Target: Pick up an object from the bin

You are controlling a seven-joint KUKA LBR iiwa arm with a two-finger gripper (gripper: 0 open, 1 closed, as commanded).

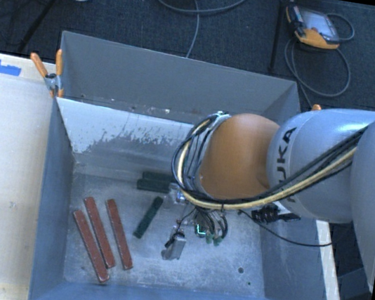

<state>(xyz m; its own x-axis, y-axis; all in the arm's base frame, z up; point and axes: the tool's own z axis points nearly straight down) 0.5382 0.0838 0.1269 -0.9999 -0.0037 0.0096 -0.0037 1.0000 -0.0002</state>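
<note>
Dark green bar (148, 217) lies on the bin (104, 135) floor just left of the gripper (173, 247); three brown strips (98, 232) lie farther left. Whether the gripper is wide or narrow cannot be told.

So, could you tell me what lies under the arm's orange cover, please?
A dark block pokes out from its left edge and the gripper hangs below; the bin floor beneath is hidden.

Grey bin (58, 160) from above. The arm (342, 164), with its orange cover (236, 154) at centre frame, enters from the right. The gripper (173, 245) hangs low over the floor, right of centre. A tilted dark green bar (148, 217) lies just to its left, with a dark block (154, 181) above that. Three brown strips (101, 238) lie side by side at lower left.
</note>
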